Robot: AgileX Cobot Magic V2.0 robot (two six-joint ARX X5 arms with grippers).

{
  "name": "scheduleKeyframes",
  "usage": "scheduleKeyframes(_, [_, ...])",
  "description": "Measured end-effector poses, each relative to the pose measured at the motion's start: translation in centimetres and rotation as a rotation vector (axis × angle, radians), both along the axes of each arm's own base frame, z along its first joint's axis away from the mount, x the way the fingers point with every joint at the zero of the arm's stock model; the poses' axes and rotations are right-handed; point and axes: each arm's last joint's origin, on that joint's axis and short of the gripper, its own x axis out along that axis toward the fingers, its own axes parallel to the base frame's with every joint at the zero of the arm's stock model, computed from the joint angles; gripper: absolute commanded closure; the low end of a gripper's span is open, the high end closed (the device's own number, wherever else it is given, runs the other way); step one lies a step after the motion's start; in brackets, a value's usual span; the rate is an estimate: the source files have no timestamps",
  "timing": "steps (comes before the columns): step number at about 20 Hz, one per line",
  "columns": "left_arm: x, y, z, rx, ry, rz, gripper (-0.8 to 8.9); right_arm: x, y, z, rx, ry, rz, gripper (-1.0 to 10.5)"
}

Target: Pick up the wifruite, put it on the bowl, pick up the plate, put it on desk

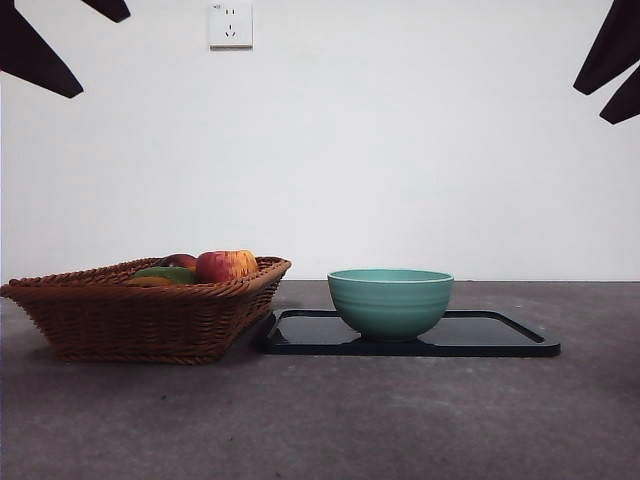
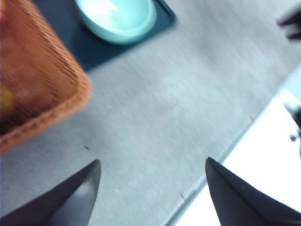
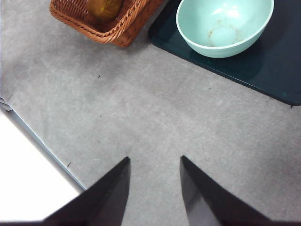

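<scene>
- I have two grippers up and waiting. In the front view they show only as black tips at the two top corners, well above everything on the desk (image 1: 320,420).
- Left gripper (image 2: 153,176): its jaws are spread wide with nothing between them, just bare grey desk below. That view is blurred.
- Right gripper (image 3: 154,172): a clear gap between the jaws, nothing held, also over bare desk.
- One bowl (image 1: 390,300), teal with a pale rim, standing upright on the one dark tray (image 1: 500,340). From my right gripper it sits ahead and well apart, and I can look down into it (image 3: 225,23): no fruit inside, only a faint ring mark. From my left gripper it is also well ahead (image 2: 117,19), past the basket corner.
- One wicker basket (image 1: 130,320), just beside the tray; I cannot tell whether they touch. Both grippers are well clear of it.
- Fruit in the basket, front view: I count one red-and-yellow apple (image 1: 225,265), one flat green fruit (image 1: 168,273), and a dark red rounded bit (image 1: 180,261) behind them that I cannot make out.
- The small orange-brown fruit (image 3: 103,7) shows in my right wrist view, lying inside the basket near its corner, well ahead of those jaws.
- One wall socket (image 1: 230,24) high on the white wall behind.
</scene>
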Motion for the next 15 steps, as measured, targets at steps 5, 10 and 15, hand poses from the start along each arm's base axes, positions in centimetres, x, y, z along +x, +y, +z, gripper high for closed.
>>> scheduleKeyframes(5, [0.0,0.0,0.0,0.009,-0.019,-0.024,4.69,0.0,0.0,0.0,0.012,0.018,-0.020,7.8])
scheduleKeyframes(10, [0.0,0.0,0.0,0.009,-0.021,-0.025,4.69,0.4,0.0,0.3,0.053,0.032,-0.131,7.0])
scheduleKeyframes(15, [0.0,0.0,0.0,0.008,-0.024,-0.025,4.70,2.7,0.6,1.7,0.074,-0.006,-0.273,6.5])
